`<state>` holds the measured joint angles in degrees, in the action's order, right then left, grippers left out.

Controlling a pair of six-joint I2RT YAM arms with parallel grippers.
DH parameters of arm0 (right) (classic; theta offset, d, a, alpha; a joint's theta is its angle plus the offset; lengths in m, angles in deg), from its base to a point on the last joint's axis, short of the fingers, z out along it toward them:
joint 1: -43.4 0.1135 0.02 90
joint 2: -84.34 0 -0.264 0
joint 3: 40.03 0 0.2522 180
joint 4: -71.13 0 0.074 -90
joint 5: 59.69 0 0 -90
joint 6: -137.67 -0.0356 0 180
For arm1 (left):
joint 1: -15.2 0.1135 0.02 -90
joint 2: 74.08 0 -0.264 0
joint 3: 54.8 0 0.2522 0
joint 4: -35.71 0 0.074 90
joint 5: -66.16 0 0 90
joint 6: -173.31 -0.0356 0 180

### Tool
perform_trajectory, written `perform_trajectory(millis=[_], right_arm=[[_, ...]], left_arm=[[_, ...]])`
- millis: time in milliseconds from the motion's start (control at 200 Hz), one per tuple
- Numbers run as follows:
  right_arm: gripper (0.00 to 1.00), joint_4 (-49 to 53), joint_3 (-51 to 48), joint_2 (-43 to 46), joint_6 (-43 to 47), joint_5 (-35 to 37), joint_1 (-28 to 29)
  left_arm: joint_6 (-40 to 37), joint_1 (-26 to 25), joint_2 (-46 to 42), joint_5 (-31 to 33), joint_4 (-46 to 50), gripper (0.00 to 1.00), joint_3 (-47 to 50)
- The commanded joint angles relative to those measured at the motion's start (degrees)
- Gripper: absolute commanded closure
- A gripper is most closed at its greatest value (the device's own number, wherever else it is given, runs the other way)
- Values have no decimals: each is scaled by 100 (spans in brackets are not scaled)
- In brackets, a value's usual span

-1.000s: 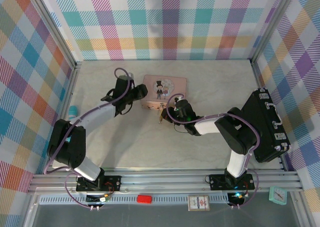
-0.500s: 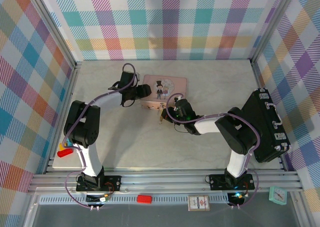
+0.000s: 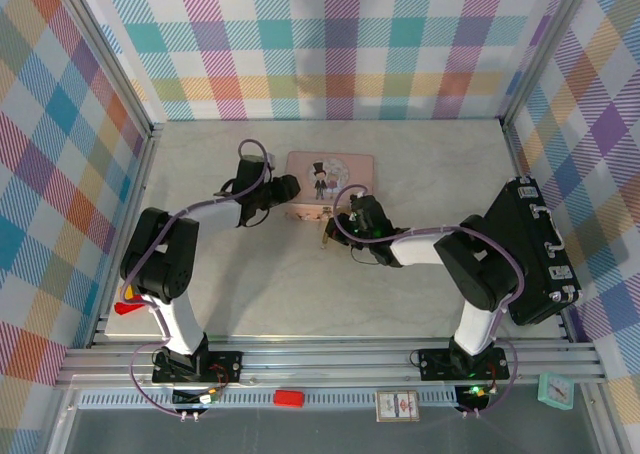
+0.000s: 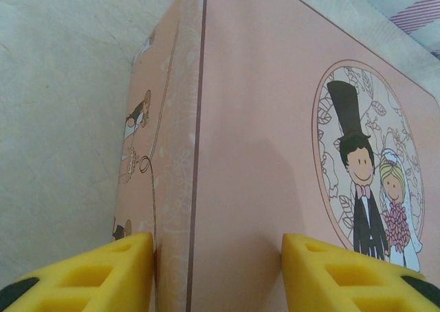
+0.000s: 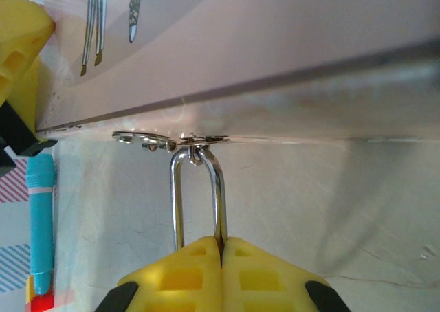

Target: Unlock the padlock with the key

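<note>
- A teal cylinder (image 5: 40,216) is lying on the pale marbled table (image 3: 420,154), seen at the left of the right wrist view.
- The left gripper (image 3: 289,186) is reaching in at the left end of the pink tin (image 3: 330,177). Its yellow fingers (image 4: 103,271) are standing apart and straddling the tin's short edge. One is sitting just beside the side wall and the other over the lid, which is carrying a cartoon bride and groom. Whether the pads are pressing on the tin cannot be told.
- The pink tin is lying flat near the middle of the table, lid up.
- The padlock (image 5: 177,202) is hanging from the latch on the tin's near side. Its silver shackle is looping through the latch ring, and its body is hiding between yellow fingers.
- The right gripper (image 5: 221,242) is clenching the padlock, its two fingers meeting with the shackle legs rising out of them.
- A black case (image 3: 535,254) is sitting at the table's right edge, well apart from the tin.
</note>
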<state>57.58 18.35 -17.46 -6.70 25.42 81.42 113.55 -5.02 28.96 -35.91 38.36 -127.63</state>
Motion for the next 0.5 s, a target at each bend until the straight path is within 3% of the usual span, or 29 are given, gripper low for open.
perform_trajectory(millis=[0,230,495], right_arm=[[100,747,-276,-83,-227,170,-137],[100,921,-472,-52,-306,322,-146],[100,840,-543,-108,-373,269,-287]], left_arm=[[438,-533,-29,-222,368,52,411],[817,-966,-225,396,320,53,612],[1106,-1132,-528,756,121,53,940]])
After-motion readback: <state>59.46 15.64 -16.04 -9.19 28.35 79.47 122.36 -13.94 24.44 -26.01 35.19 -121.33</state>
